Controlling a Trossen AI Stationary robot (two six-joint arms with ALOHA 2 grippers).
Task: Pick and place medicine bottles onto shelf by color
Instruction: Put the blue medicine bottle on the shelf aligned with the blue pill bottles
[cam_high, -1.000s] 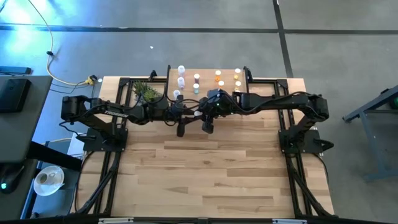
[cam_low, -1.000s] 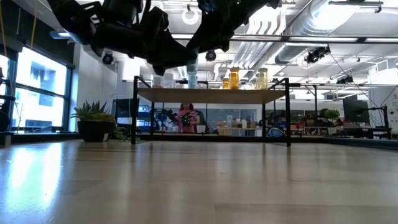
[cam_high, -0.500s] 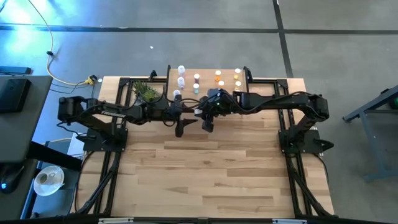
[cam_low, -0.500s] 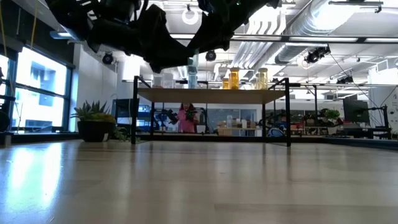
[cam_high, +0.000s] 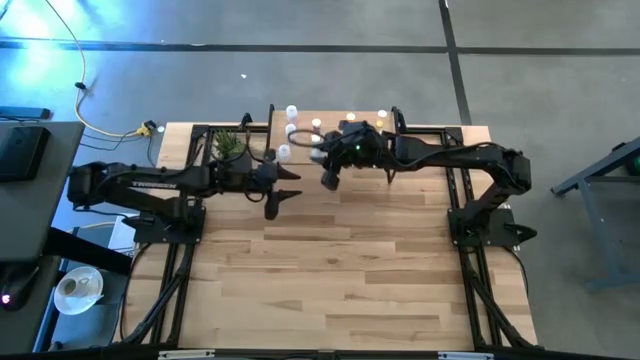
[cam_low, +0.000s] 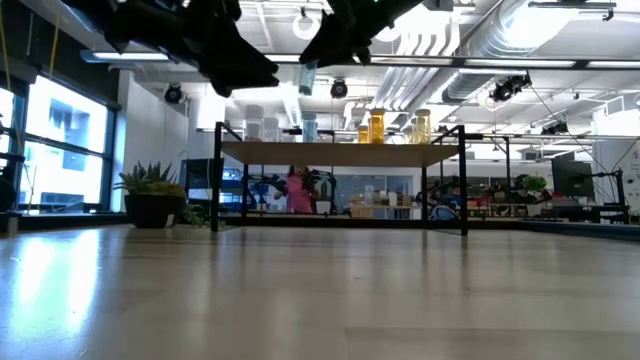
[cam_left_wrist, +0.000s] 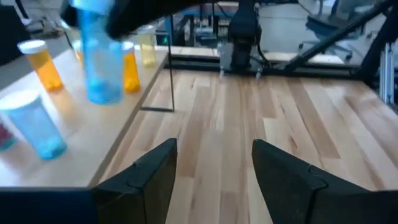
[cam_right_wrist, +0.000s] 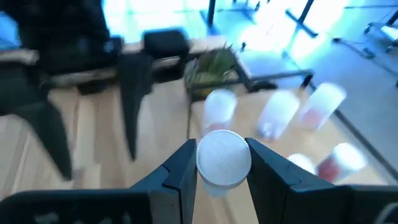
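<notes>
The shelf (cam_high: 335, 128) stands at the table's far edge, with white, pink-tinted, orange and yellow medicine bottles standing upright on it (cam_low: 370, 127). My right gripper (cam_right_wrist: 222, 169) is shut on a teal-blue bottle (cam_left_wrist: 102, 62) with a white cap, high over the shelf's near edge (cam_low: 307, 78). A second teal bottle (cam_left_wrist: 37, 127) and an orange one (cam_left_wrist: 42, 62) stand on the board close by. My left gripper (cam_left_wrist: 214, 171) is open and holds nothing, left of the shelf's near edge and above the tabletop (cam_high: 272, 200). My right gripper pinches the teal bottle at its white cap end (cam_right_wrist: 224, 158) between its two fingers, one on each side. The bottle's body runs on past the fingertips and hangs down below them (cam_left_wrist: 102, 81). It is lifted clear, above the bottles standing on the shelf.
A small green potted plant (cam_high: 232, 145) stands left of the shelf. Black frame rails (cam_high: 180, 260) run along both sides of the table. The wide near half of the wood tabletop (cam_high: 340, 280) is bare. A person in pink (cam_low: 298, 190) shows in the room beyond.
My right gripper has carried the teal bottle up and toward the table's far edge, from in front of the shelf to over its near edge. My left gripper has drawn back from the bottle toward the table's left edge.
</notes>
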